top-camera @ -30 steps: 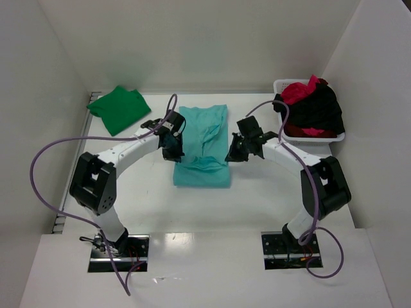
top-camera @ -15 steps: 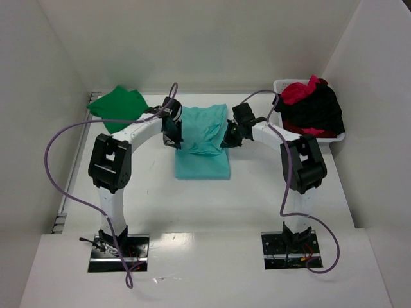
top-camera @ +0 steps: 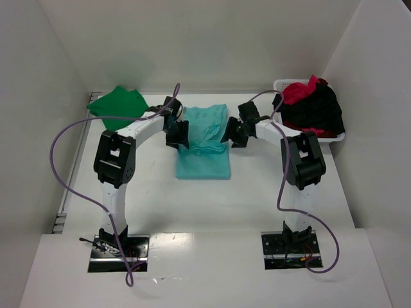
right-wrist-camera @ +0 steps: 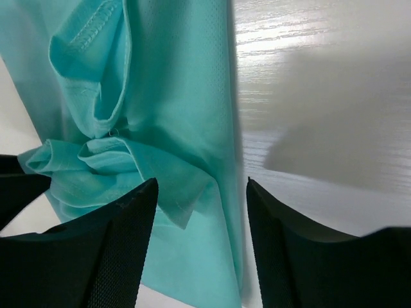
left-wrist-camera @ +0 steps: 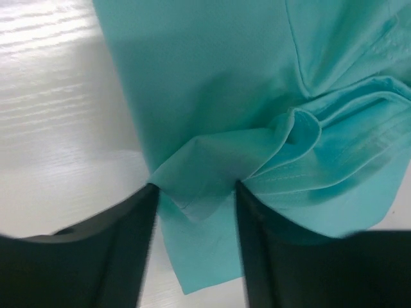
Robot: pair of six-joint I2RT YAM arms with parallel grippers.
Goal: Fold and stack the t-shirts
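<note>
Left gripper (left-wrist-camera: 196,189) and right gripper (right-wrist-camera: 200,185), jaws apart, flank the teal t-shirt (top-camera: 204,144) mid-fold (loose cloth between the fingers, apparently so the fold settles); green t-shirt (top-camera: 119,106) lies to its far left, basket (top-camera: 279,83) to its far right

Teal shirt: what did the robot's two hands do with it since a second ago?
Both arms reached farther across the table, carrying the folded-over edge of the teal t-shirt away from their bases. The left gripper and right gripper then opened and let the cloth go; it lies bunched between their spread fingers. The green t-shirt and the white basket of red and black clothes stayed put.
</note>
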